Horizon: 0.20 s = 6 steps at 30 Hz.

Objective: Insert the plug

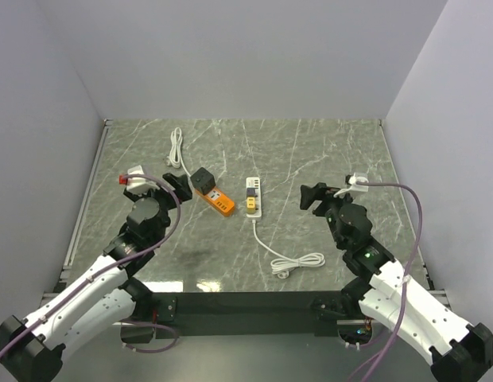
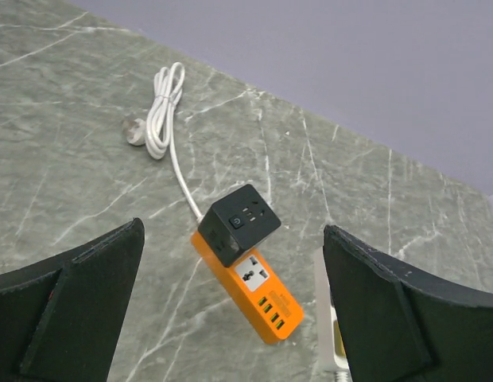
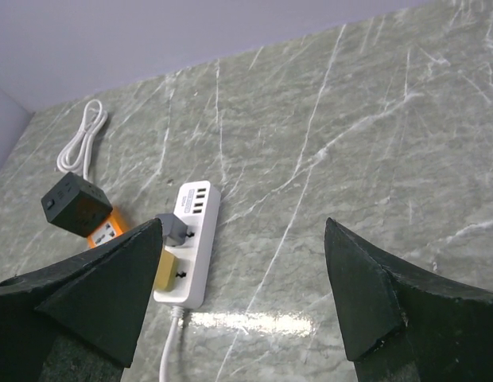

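Right fingers (image 3: pixel 111 294) spread apart, empty, as are left fingers (image 2: pixel 71 302); grey plug (image 3: pixel 174 228) stands on white power strip (image 3: pixel 197 243), lower left of right-wrist frame, strip's long axis running up-frame; right arm judged nearer.

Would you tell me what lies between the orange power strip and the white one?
Nothing; the top view shows only bare marble table between the orange power strip and the white power strip.

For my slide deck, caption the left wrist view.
Open left gripper frames a black cube adapter on an orange power strip, white cord coiled beyond.
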Available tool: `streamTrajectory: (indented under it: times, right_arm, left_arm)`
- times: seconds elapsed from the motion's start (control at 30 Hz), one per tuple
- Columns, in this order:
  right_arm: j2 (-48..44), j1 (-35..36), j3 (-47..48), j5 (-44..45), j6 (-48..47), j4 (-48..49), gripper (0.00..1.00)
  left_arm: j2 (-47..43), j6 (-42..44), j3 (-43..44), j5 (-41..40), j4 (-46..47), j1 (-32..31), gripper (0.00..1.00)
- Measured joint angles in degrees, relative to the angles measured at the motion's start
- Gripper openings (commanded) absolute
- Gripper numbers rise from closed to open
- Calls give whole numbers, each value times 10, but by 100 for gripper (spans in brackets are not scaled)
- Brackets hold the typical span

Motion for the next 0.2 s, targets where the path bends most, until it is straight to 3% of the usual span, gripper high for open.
streamTrajectory:
  times: [0.2]
  right_arm:
    - [-23,0,0,3,-7,1,89]
  left_arm:
    - [0,-1,0,-10,-22,0,100]
